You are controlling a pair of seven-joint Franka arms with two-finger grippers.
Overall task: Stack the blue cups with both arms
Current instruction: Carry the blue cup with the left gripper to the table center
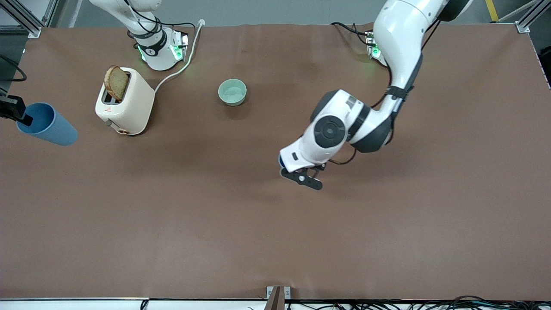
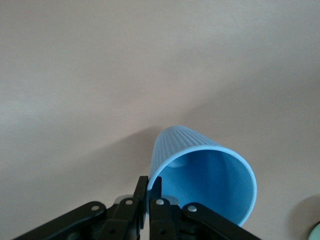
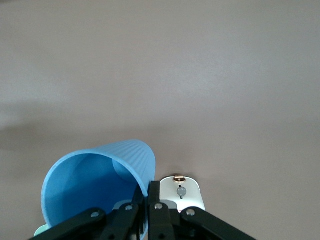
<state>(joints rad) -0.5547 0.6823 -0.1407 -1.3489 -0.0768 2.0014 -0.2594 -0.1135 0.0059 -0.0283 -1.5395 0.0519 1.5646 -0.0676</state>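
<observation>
Both grippers hold a ribbed blue cup by its rim, tilted, up in the air. My right gripper (image 1: 26, 117) is shut on one blue cup (image 1: 47, 125) over the right arm's end of the table, beside the toaster. In the right wrist view the fingers (image 3: 148, 187) pinch that cup's wall (image 3: 95, 185). My left gripper (image 1: 301, 176) is over the middle of the table. Its cup is mostly hidden under the wrist, and only a blue sliver (image 1: 280, 161) shows. In the left wrist view the fingers (image 2: 149, 182) pinch the rim of that cup (image 2: 205, 175).
A cream toaster (image 1: 125, 101) with a slice of bread in it stands near the right arm's base; it also shows in the right wrist view (image 3: 182, 195). A pale green bowl (image 1: 232, 91) sits toward the arms' bases, mid-table. A white cable (image 1: 181, 69) runs from the toaster.
</observation>
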